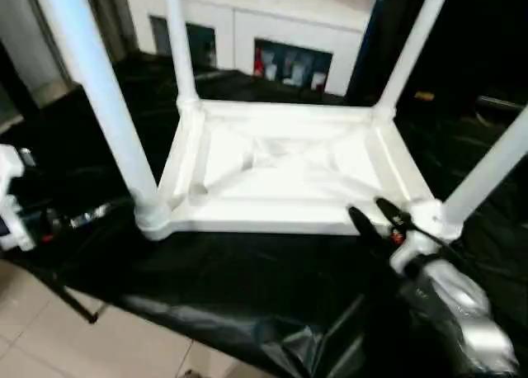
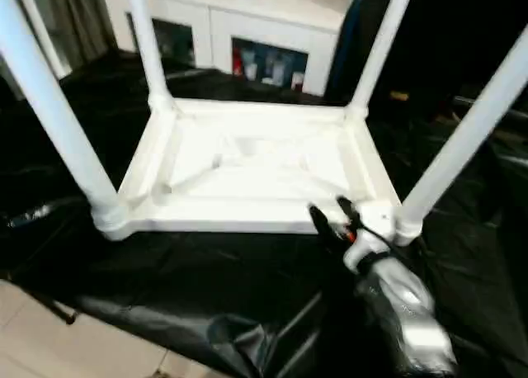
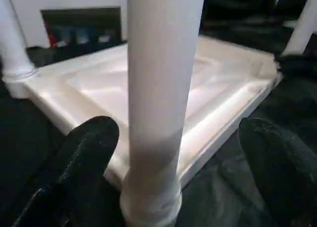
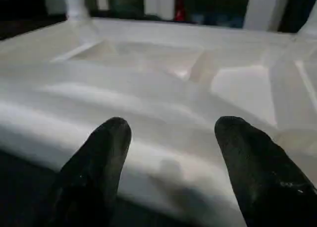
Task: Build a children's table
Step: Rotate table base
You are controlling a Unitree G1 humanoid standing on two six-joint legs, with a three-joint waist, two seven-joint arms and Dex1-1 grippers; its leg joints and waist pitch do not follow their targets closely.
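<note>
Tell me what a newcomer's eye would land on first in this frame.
The white tabletop lying upside down on the black-covered bench, with four white legs standing up from its corners. Next, the right tool, open, at the tabletop's near edge by the near right corner. The open left tool is still short of the near left leg.

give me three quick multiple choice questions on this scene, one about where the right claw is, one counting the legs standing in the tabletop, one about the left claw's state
1. Where is the right claw?
A. at the tabletop's near edge, by a corner
B. on the cabinet
C. on the floor tiles

2. How many legs stand in the tabletop's corner sockets?
A. two
B. three
C. four

3. What state is the left claw in?
A. shut on a leg
B. open, with the near left leg ahead of its fingers
C. shut on nothing

Answers:
1 A, its black fingers sit at the white rim.
2 C, one leg rises from each corner.
3 B, its spread fingers are still short of the leg.
</note>
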